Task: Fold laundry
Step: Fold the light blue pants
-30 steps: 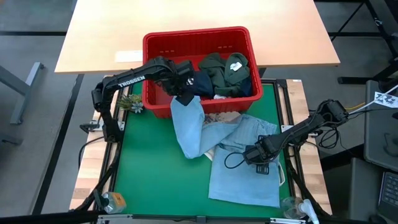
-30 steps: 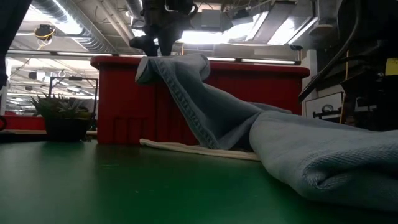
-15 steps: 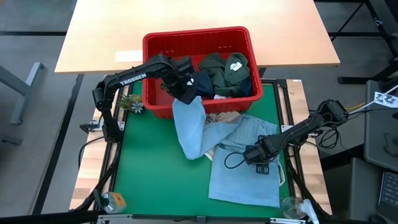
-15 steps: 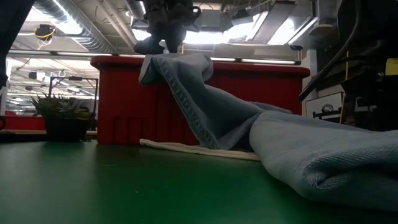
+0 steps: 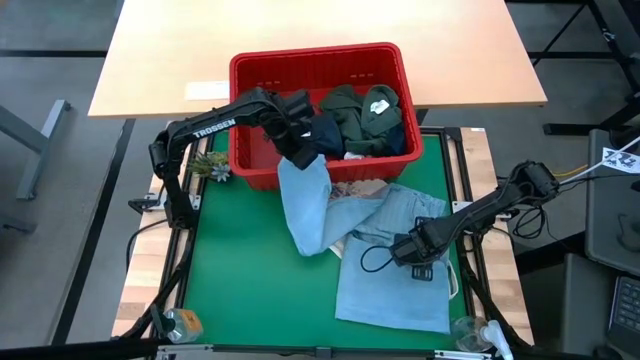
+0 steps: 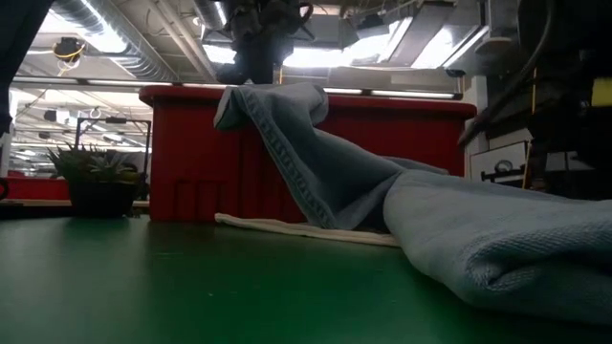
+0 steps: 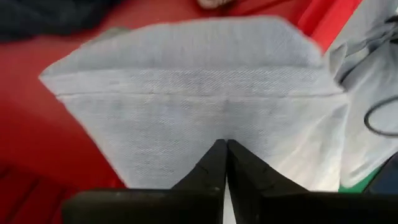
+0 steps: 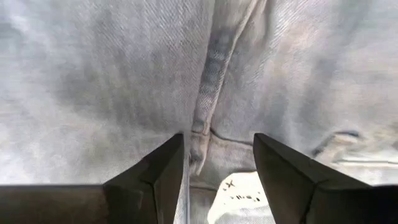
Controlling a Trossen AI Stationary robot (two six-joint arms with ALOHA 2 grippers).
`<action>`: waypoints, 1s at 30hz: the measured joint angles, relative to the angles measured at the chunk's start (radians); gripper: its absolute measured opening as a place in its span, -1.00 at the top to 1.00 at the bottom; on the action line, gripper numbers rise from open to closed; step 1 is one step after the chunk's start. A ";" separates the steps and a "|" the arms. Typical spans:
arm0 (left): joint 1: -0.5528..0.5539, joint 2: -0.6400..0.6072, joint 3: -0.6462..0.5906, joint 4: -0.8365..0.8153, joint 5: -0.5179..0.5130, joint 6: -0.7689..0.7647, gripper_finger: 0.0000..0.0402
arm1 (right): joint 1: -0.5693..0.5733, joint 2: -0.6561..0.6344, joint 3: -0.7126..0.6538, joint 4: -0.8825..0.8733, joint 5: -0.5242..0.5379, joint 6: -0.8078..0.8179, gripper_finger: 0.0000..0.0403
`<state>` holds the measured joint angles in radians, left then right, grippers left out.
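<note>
The left gripper [image 5: 299,152] is pinched together above the light blue jeans [image 5: 385,255], which hang over the red basket's [image 5: 262,70] front wall onto the green mat [image 5: 240,280] (near its back edge). The right gripper [image 5: 405,247] rests on the jeans, fingers apart.

Red slotted basket [image 5: 262,73] at the far edge of the green mat [image 5: 240,280], partly over the light wooden bench [image 5: 300,25] behind. Small potted plant [image 5: 211,163] just beside the basket's left wall. Black cable loop [image 5: 374,257] near mat centre. White tote [image 5: 352,188] peeking out at basket's foot.
</note>
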<state>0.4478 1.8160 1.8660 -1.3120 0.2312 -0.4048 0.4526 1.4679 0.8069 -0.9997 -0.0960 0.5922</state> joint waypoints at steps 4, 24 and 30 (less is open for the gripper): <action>-0.009 0.000 0.000 0.044 0.032 0.029 0.99 | 0.000 -0.010 0.066 -0.067 0.046 -0.003 0.04; -0.041 0.000 0.000 0.050 -0.084 0.059 0.56 | -0.001 -0.017 0.271 -0.128 0.164 -0.077 0.04; -0.044 0.000 0.000 0.050 -0.083 0.075 0.27 | -0.002 -0.017 0.271 -0.128 0.163 -0.083 0.04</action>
<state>0.4038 1.8160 1.8657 -1.2625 0.1484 -0.3299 0.4511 1.4509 1.0779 -1.1275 0.0666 0.5090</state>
